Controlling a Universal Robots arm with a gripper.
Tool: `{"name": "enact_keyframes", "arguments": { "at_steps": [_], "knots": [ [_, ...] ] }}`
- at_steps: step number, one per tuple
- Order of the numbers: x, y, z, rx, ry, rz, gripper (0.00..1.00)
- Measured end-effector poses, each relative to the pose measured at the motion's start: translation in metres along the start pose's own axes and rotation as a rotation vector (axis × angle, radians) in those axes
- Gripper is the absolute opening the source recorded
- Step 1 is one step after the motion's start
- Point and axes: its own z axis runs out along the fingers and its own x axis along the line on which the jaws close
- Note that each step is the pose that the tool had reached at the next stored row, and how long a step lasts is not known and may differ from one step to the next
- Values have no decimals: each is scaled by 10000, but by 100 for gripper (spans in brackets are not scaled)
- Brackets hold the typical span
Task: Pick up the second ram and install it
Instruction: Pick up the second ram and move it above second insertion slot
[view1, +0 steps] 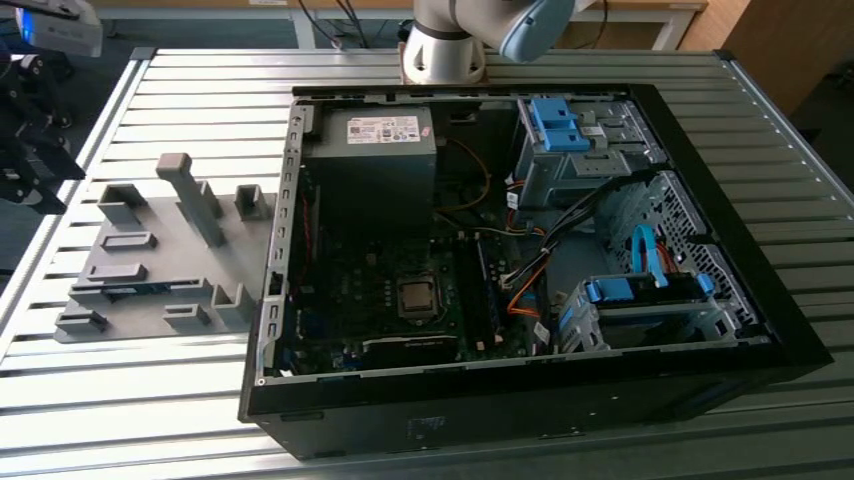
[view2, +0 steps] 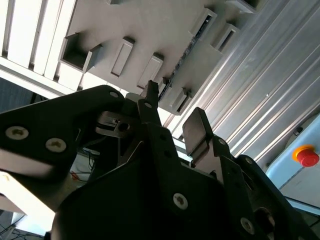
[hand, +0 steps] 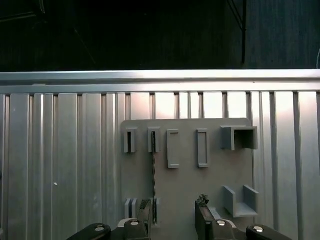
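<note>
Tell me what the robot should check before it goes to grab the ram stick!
1. Is the gripper open? Ok: its fingers stand apart in both wrist views, with nothing between them.
2. Is the second ram in its place? Ok: it stands on edge in the grey holder.
3. Is the second ram in the middle of the gap? Not ok: in the first wrist view it runs close beside one finger.
4. Is the computer case open? Ok: the motherboard shows in the exterior view.
5. Is a slot free for it? Cannot tell.
</note>
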Motion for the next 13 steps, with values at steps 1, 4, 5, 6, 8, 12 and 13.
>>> {"name": "enact_keyframes", "arguments": {
  "at_steps": [1, 4, 5, 6, 8, 12, 13],
  "knots": [
    [5, -1, 17, 8, 0, 0, 47],
    [20, -2, 61, 23, -1, -1, 47],
    [23, -2, 70, 25, 0, -1, 47],
    [26, -3, 80, 28, -1, -1, 46],
    [30, -3, 94, 31, -1, -1, 40],
    [33, -4, 112, 35, -1, -1, 33],
    [34, -4, 117, 35, -1, -1, 33]
  ]
}}
